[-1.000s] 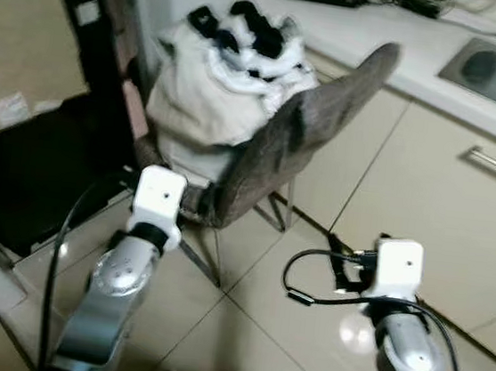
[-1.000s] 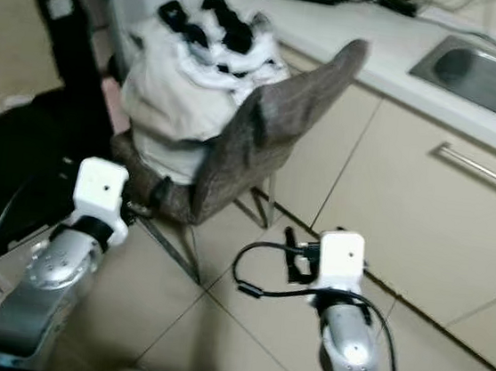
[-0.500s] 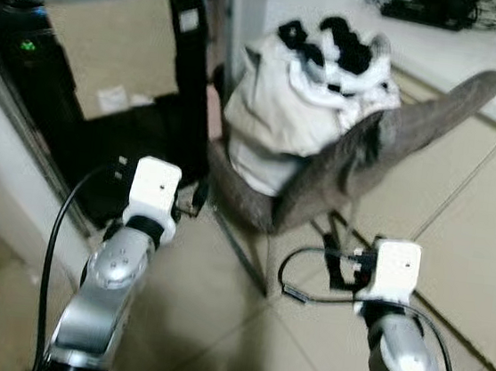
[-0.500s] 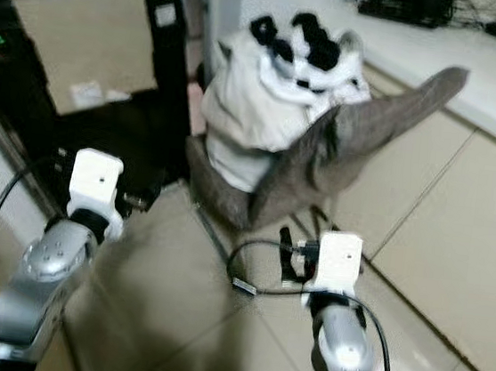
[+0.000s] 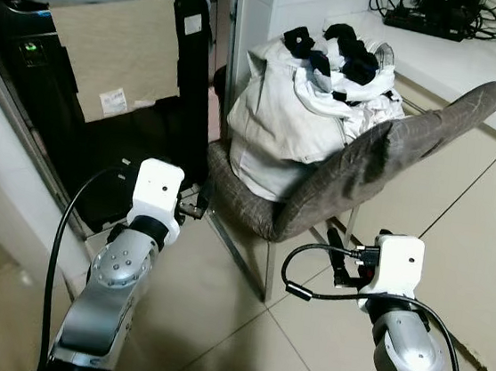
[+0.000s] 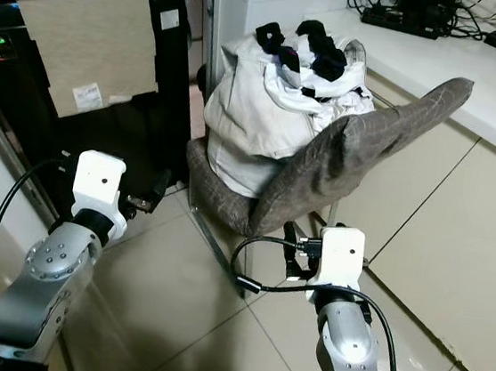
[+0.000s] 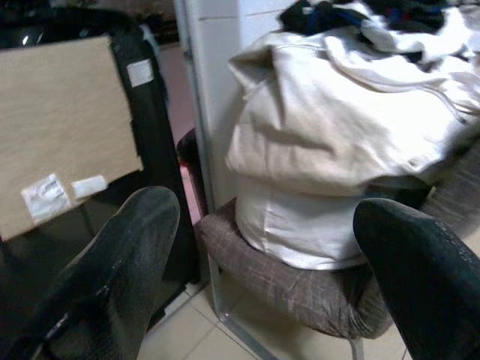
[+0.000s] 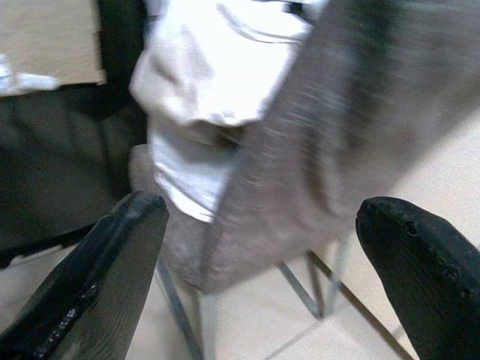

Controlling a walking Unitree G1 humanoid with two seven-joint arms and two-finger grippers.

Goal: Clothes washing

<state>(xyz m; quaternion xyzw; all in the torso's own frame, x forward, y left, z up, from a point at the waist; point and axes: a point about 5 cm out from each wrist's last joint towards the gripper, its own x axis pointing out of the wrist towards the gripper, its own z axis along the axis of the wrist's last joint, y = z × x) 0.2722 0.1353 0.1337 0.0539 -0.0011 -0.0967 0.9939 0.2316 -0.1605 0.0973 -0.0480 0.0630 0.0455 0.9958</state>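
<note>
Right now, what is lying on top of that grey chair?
A heap of clothes fills the seat of the grey chair: mostly pale, whitish garments, with black pieces on top. The heap covers most of the seat, and whatever lies beneath the outer garments is hidden.

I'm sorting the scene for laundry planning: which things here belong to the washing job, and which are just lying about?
Part of the job:
- pile of clothes heaped on the grey chair
- left gripper, open, facing the pile
- right gripper, open

Just lying about:
- cardboard sheet
- power strip and cables on the counter
</note>
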